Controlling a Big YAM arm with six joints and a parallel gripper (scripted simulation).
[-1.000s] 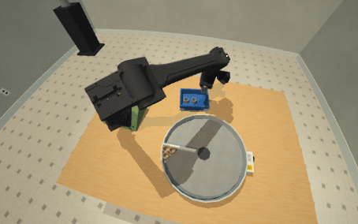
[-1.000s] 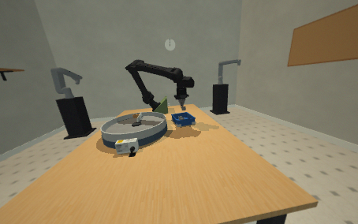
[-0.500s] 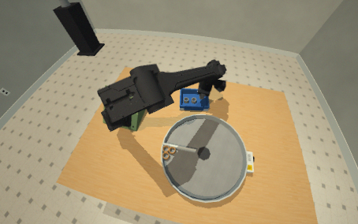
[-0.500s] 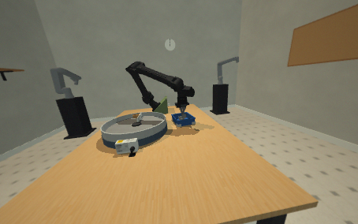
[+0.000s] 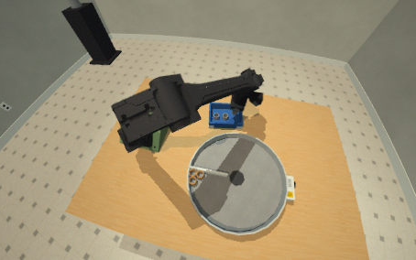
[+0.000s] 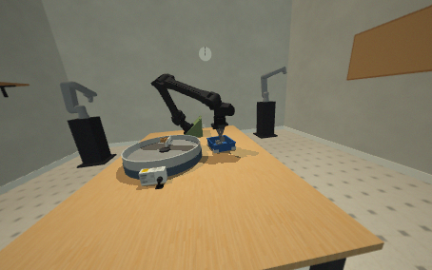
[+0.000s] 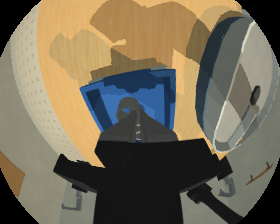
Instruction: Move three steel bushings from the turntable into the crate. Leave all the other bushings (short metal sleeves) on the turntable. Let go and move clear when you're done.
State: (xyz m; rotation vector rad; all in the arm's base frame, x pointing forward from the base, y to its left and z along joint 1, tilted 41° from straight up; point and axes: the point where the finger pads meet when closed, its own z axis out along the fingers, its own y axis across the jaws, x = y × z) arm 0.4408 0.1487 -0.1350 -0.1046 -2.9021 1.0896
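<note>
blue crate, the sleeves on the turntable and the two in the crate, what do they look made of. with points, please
The crate [image 5: 212, 123] [image 6: 222, 148] [image 7: 163, 107] looks like matte moulded plastic: evenly blue, no strong glints. The turntable's sleeves [image 5: 192, 181] look like copper or bronze, going by their orange-brown rims. The crate's two sleeves [image 5: 216, 116] [image 5: 224, 116] look like steel, being grey with pale rims; polish is too small to judge.

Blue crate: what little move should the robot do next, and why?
Probably lower slightly, then open the gripper: its tips seem to pinch a third steel bushing over the crate, where two already sit.
</note>
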